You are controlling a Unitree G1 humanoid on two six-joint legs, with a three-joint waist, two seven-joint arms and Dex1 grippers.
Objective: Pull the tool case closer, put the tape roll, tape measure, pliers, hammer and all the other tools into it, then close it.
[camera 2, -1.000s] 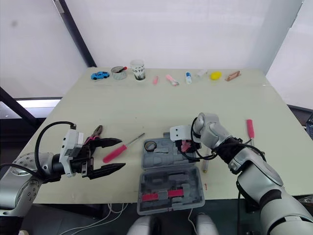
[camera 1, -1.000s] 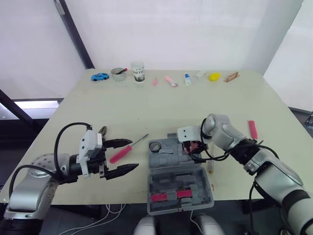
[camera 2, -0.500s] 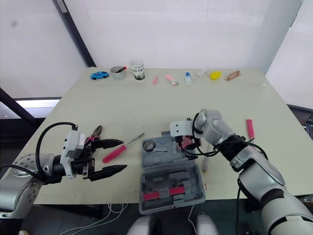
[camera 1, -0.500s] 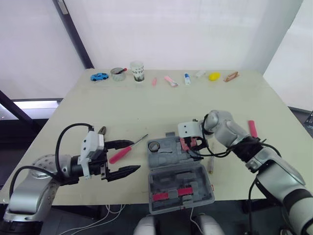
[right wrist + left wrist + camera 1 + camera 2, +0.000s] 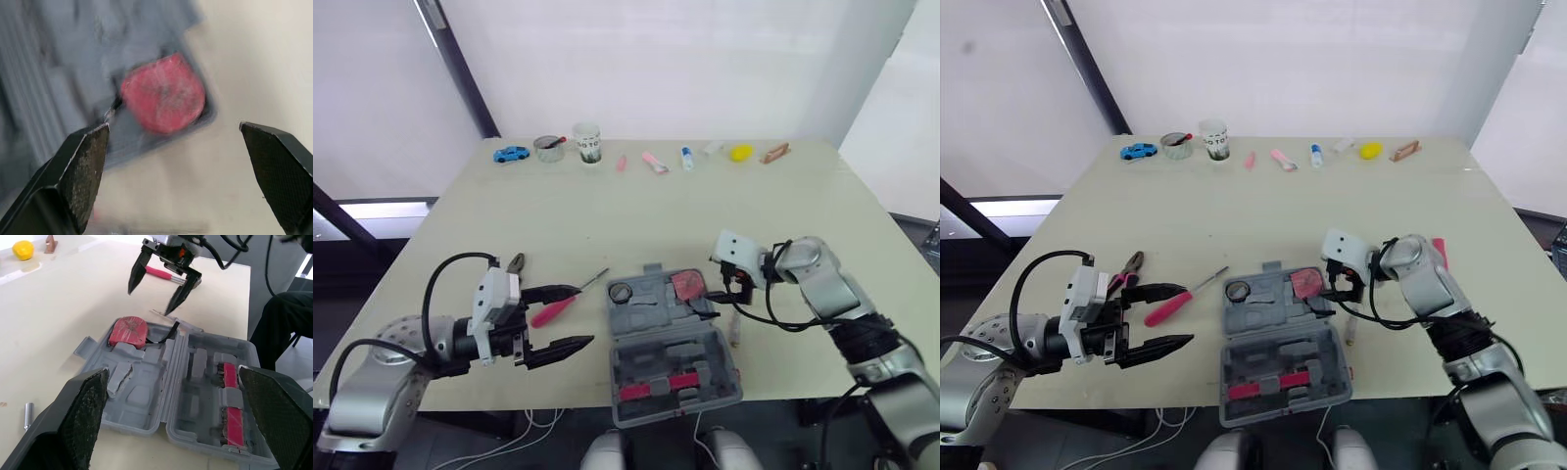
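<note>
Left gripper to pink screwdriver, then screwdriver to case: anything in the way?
Nothing visible. The left gripper hangs open right by the pink screwdriver, with bare table between that and the open tool case. The pliers lie off to the side.

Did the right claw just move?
Yes. The right gripper drew back to the robot's right, from above the tool case to beside its edge, leaving the red tape measure inside.
</note>
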